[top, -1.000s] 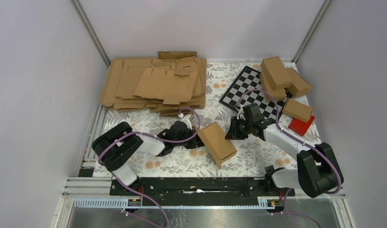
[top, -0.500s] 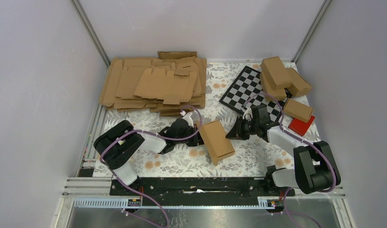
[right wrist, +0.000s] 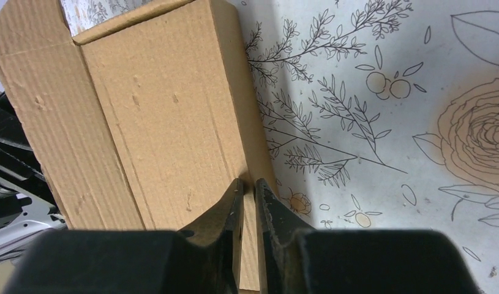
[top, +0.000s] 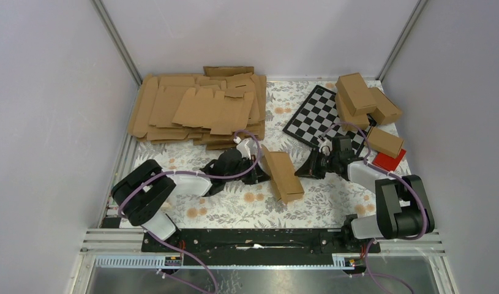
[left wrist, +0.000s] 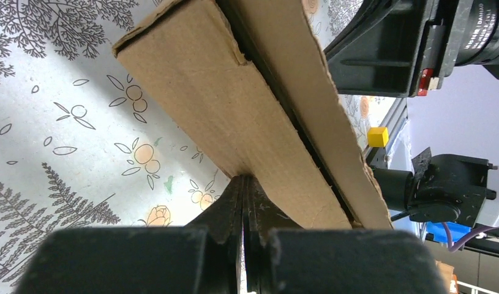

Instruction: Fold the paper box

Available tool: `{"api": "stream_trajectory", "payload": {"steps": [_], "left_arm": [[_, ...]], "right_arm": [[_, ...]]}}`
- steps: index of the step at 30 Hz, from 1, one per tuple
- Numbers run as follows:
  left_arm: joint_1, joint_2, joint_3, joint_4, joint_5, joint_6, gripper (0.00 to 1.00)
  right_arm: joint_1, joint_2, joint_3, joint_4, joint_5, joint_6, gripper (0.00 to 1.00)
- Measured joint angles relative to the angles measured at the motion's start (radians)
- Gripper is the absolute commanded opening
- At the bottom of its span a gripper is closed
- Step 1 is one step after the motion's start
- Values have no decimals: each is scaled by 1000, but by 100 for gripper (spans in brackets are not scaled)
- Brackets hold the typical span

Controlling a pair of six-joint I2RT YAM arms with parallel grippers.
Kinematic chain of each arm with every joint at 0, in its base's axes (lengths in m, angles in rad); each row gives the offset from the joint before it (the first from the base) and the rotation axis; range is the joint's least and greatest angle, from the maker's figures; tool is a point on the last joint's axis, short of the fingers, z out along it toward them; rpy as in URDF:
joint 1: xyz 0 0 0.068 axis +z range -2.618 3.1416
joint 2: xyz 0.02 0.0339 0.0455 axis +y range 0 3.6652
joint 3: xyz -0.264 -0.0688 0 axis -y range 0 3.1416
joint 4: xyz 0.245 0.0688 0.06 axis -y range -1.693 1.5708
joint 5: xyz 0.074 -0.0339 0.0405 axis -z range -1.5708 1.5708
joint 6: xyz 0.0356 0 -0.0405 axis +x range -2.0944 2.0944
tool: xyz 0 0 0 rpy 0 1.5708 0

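The paper box (top: pixel 282 175) is a brown oblong carton lying near the middle of the flowered mat, tilted on one long edge. My left gripper (top: pixel 260 172) is shut, and its tips press against the box's left face. In the left wrist view the closed fingertips (left wrist: pixel 243 181) touch the underside of the box (left wrist: pixel 222 92), away from the seam between two panels. My right gripper (top: pixel 307 169) sits just right of the box. In the right wrist view the right gripper (right wrist: pixel 247 184) has only a narrow slit between its fingers, with the box's (right wrist: pixel 155 116) right edge in it.
A heap of flat brown blanks (top: pixel 198 110) fills the back left. A checkerboard (top: pixel 317 113) lies at the back right, with folded cartons (top: pixel 360 95) stacked beyond it. Another carton (top: pixel 383 142) rests on a red block (top: pixel 390 163). Walls close in on both sides.
The box has been tipped up onto its edge and looks narrower from above. My left gripper rose beside it. My right gripper's jaws narrowed.
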Motion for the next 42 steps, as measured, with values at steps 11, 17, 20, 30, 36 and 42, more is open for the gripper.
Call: {"api": "stream_trajectory", "payload": {"steps": [11,17,20,30,36,42], "left_arm": [[1,-5,-68,52,-6,-79,25],[1,-27,-135,135,-3,-137,38],[1,-23,-127,180,10,-153,43],[-7,97,-45,363,131,-217,46],[-21,112,30,350,175,-209,46],[-27,125,103,216,182,-158,46]], "right_arm": [[-4,37,-7,59,-43,3,10],[-4,49,-15,68,-44,3,10],[-4,50,-19,68,-44,3,11],[-4,66,-35,63,-40,-3,16],[20,48,-38,45,-28,-6,23],[80,-44,-36,-6,38,-16,26]]}}
